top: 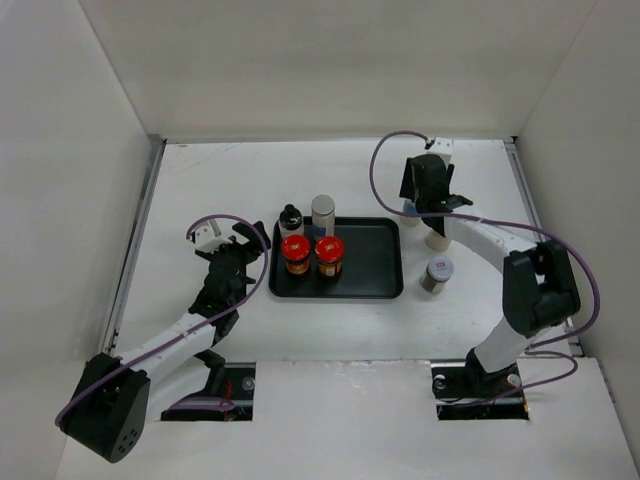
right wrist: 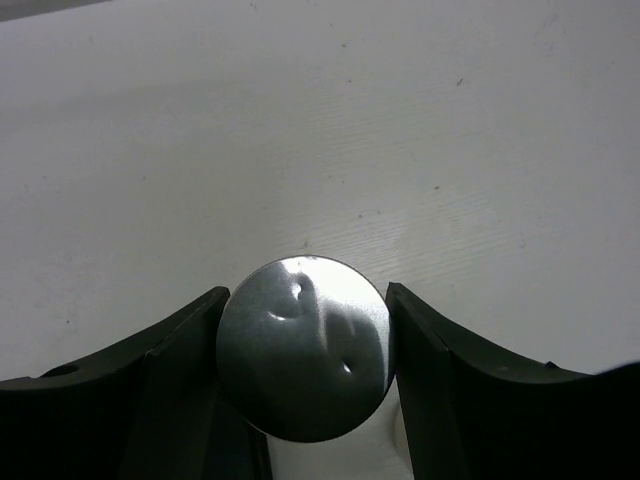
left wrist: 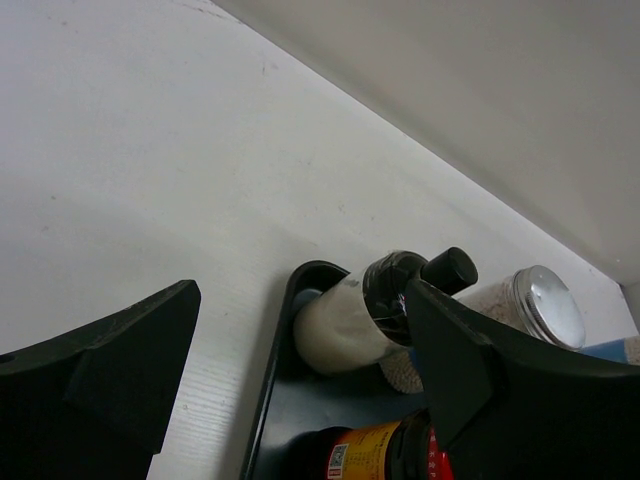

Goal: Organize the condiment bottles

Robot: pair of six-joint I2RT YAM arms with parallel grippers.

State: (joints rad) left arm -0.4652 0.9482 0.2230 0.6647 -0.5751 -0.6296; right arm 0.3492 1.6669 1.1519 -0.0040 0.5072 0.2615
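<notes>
Only shaker (right wrist: 303,350) lid visible within right hand (right wrist: 307,292).

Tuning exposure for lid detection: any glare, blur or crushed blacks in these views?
Top external: even light, sharp, only faint shadows. Left wrist: glare on the shaker's silver lid; left fingers soft, almost pure black. Right wrist: bright hotspot on the metal lid, right fingers dark with little detail.

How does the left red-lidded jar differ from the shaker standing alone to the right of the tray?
The jar has a red lid, the shaker a grey one. The jar stands in the black tray, the shaker on the table right of it. The jar shows an orange label, the shaker none in view. Both stand upright, ungripped.
</notes>
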